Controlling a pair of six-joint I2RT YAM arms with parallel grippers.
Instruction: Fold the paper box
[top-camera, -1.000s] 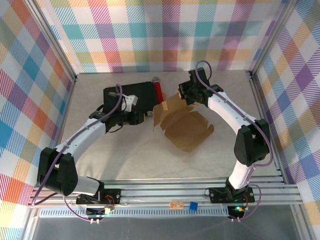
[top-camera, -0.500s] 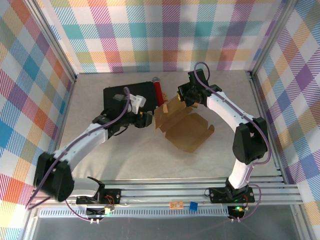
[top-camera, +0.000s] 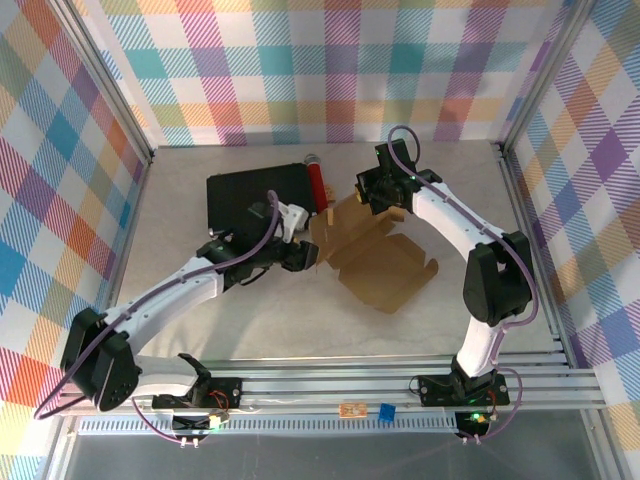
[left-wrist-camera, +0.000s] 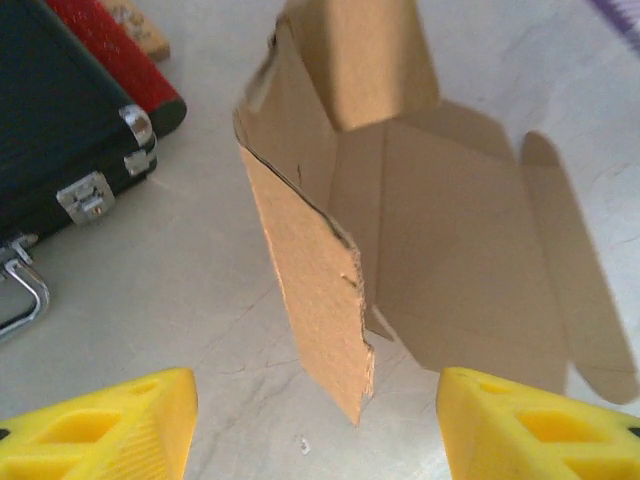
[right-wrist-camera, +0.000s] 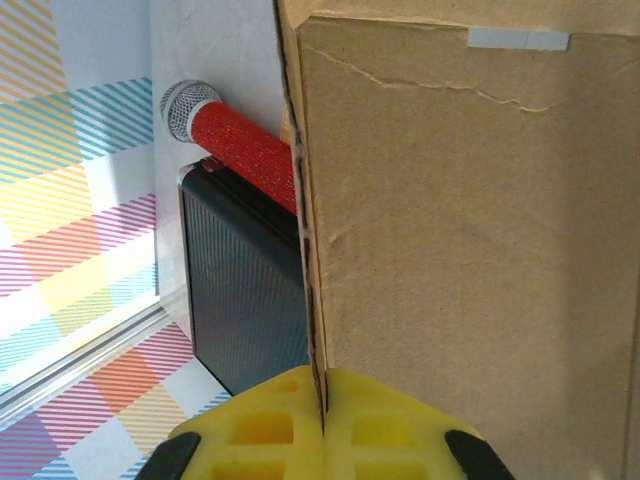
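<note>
Since the earlier frame, left gripper (top-camera: 302, 256) has moved off the black case (top-camera: 245, 195) to the paper box (top-camera: 375, 262) just right of it, jaws spread, empty. Right gripper (right-wrist-camera: 322, 405) pinches the far flap. Walls half-raised; next, likely: grip the upright side wall (left-wrist-camera: 310, 290).

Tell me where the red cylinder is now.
Top view: the red cylinder lies toward the back of the table, along the right edge of the black case, just left of the paper box.
</note>
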